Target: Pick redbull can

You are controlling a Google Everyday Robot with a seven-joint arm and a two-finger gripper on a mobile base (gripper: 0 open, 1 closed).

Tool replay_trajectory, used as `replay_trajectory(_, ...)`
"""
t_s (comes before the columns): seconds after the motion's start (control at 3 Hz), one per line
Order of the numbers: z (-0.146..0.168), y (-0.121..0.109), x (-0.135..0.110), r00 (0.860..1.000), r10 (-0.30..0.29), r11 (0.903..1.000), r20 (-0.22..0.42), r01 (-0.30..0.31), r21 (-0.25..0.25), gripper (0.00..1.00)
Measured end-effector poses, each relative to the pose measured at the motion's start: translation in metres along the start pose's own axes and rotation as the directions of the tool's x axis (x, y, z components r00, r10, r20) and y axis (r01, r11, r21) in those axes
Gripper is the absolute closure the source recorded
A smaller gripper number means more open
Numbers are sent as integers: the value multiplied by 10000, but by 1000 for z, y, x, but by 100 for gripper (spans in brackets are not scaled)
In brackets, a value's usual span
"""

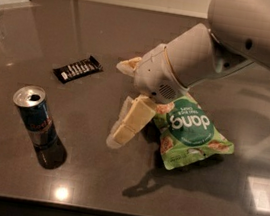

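My gripper (pixel 118 102), fingers spread, hides the green "dang" bag's (pixel 191 136) top, well apart from the redbull can (pixel 35 118).

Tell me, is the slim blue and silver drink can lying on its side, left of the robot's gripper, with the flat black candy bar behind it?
No: the slim blue and silver metal drink can stands upright, as the camera view shows. It is left of the cream gripper, with the flat black candy bar behind it.

One high view, tilted down over countertop (pixel 12 183), near, hand (pixel 118 102) at centre
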State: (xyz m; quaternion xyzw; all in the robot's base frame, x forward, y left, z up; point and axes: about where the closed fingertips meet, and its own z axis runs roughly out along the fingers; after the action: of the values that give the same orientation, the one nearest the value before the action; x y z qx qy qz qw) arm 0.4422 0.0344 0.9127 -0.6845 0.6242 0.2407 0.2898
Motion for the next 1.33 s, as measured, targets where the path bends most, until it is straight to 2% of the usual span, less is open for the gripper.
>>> replay_trajectory(0.33, 26, 5, -24, 9967, -108, 9991, 803, 140, -397, 0)
replay_trajectory(1.0, 68, 9, -55, 9755, -148, 9982, 2194, 270, -526, 0)
replay_trajectory(1.33, 86, 10, -67, 9637, -187, 9978, 2663, 349, -563, 0)
